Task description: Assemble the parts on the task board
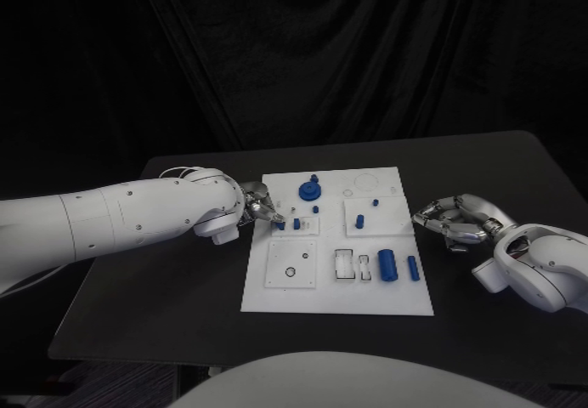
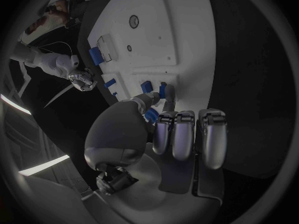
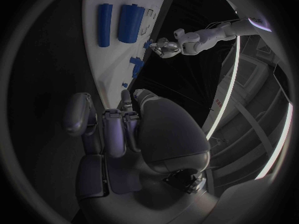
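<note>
The white task board [image 1: 337, 285] lies mid-table. My left hand [image 1: 260, 211] is at its left edge. My thumb and a fingertip [image 2: 169, 92] pinch a small blue part [image 2: 162, 89] standing in the board, beside a second small blue part [image 2: 146, 87]; the other fingers are curled in. A round blue part with a knob [image 1: 310, 190] stands at the board's far end, and two short pegs [image 1: 315, 209] [image 1: 359, 221] stand near it. A thick blue cylinder [image 1: 387, 264] and a thin one [image 1: 413, 268] lie at the near right. My right hand [image 1: 451, 217] hangs above the table right of the board, fingers curled on nothing.
A square plate with a small hole [image 1: 291, 262] and rectangular slots [image 1: 353, 264] take up the board's near half. Bare black table [image 1: 160, 289] runs round the board to its edges. The left wrist view also catches my right hand [image 2: 81, 78].
</note>
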`<state>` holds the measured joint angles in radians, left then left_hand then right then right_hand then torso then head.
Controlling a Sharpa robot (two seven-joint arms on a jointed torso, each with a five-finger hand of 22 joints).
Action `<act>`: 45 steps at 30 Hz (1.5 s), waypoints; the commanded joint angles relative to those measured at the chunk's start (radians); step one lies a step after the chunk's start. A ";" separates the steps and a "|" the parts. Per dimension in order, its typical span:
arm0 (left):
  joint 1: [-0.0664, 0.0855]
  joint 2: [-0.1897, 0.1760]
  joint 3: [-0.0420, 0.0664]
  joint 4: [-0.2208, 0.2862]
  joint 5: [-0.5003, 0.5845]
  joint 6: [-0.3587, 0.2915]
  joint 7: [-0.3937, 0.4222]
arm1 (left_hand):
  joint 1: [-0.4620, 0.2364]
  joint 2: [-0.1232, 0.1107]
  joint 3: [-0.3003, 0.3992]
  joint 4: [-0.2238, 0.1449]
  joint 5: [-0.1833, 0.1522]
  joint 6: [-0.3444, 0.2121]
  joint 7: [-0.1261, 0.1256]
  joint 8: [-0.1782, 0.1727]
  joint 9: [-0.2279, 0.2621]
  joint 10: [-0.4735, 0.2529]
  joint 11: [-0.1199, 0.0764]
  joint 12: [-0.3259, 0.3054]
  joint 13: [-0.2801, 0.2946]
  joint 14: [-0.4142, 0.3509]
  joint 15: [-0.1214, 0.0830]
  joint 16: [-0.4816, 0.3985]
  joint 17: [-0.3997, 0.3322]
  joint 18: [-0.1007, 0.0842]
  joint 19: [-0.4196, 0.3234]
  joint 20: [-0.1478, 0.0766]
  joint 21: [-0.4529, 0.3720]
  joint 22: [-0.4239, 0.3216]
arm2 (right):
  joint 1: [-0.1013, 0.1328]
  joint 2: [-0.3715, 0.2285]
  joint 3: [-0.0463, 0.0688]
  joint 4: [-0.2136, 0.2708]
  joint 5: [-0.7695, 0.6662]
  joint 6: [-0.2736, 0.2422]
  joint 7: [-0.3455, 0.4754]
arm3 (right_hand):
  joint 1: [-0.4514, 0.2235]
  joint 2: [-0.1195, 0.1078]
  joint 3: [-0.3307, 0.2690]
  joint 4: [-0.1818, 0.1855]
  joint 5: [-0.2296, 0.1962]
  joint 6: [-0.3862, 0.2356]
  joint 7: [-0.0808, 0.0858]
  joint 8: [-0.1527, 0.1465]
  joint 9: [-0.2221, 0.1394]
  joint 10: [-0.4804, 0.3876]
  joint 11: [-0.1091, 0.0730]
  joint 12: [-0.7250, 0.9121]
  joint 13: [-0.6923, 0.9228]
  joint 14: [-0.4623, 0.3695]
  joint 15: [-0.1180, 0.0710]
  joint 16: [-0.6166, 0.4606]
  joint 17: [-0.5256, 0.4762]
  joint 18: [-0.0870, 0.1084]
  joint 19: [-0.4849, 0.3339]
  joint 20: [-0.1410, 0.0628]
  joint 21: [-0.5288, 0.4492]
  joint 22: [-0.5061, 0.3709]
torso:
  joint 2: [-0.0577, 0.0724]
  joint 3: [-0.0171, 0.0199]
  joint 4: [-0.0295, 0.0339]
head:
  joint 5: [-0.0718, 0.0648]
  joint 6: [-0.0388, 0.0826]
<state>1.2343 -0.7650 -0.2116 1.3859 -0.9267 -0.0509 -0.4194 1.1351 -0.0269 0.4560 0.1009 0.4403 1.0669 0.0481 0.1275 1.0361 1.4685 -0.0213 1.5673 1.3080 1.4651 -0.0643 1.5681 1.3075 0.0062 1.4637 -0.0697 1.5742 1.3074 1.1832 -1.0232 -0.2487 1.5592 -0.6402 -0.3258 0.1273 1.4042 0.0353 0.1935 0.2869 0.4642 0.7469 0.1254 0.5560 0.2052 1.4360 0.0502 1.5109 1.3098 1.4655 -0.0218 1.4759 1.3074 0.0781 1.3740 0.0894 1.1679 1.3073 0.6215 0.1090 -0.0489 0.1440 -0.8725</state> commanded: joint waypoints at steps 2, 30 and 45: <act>-0.005 0.002 0.001 -0.005 -0.001 0.024 0.024 | 0.001 0.010 0.005 0.002 -0.004 -0.001 -0.005 0.007 0.002 0.102 -0.006 0.004 0.263 0.106 -0.007 0.003 0.263 -0.006 0.107 -0.005 -0.003 0.263 | -0.002 -0.001 0.001 0.002 -0.004 -0.011 0.010 | 0.001 -0.006 0.003 0.001 0.002 0.002 -0.001 0.007 -0.002 -0.007 -0.001 -0.004 0.139 0.044 0.005 -0.006 0.124 0.018 -0.009 0.002 -0.006 0.132 | 0.001 -0.0006 -0.0002 | 0.000 0.000; -0.028 0.000 0.001 -0.012 -0.010 0.052 0.044 | -0.077 -0.002 -0.056 0.066 -0.221 -0.008 -0.001 0.005 0.005 0.102 -0.001 0.004 0.263 0.106 -0.001 0.003 0.263 -0.006 0.107 -0.001 -0.003 0.263 | -0.002 0.004 0.001 0.000 -0.004 0.005 -0.002 | 0.004 -0.005 0.005 -0.001 0.004 0.003 -0.002 0.008 -0.002 -0.008 -0.002 -0.004 0.139 0.042 0.004 -0.009 0.121 0.018 -0.010 0.002 -0.010 0.130 | 0.000 -0.0004 0.0002 | 0.004 0.000; -0.030 0.006 0.001 -0.031 -0.011 0.063 0.032 | -0.264 -0.004 -0.287 0.191 -0.384 -0.013 0.011 -0.022 -0.023 0.102 0.011 0.004 0.263 0.106 0.008 0.003 0.263 -0.006 0.107 0.009 -0.003 0.263 | -0.002 0.004 0.001 0.001 -0.004 0.014 -0.013 | 0.019 -0.011 0.012 -0.008 0.019 0.000 -0.002 0.011 -0.004 -0.010 -0.003 -0.006 0.136 0.041 0.003 -0.011 0.119 0.019 -0.012 0.001 -0.016 0.129 | 0.001 -0.0001 0.0004 | 0.005 0.000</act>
<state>1.2090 -0.7613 -0.2066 1.3594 -0.9334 -0.0186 -0.3770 0.8782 -0.0306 0.1762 0.2914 0.0609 1.0539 0.0510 0.1104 1.0143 1.4648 -0.0176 1.5673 1.3080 1.4651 -0.0643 1.5681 1.3075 0.0062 1.4662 -0.0672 1.5742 1.3074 1.1831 -1.0195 -0.2488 1.5581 -0.6405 -0.3219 0.1258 1.4149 0.0247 0.1992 0.2812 0.4769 0.7469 0.1254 0.5619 0.2026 1.4326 0.0467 1.5111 1.3100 1.4655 -0.0218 1.4721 1.3074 0.0781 1.3696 0.0923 1.1565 1.3081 0.6221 0.1088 -0.0483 0.1469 -0.8725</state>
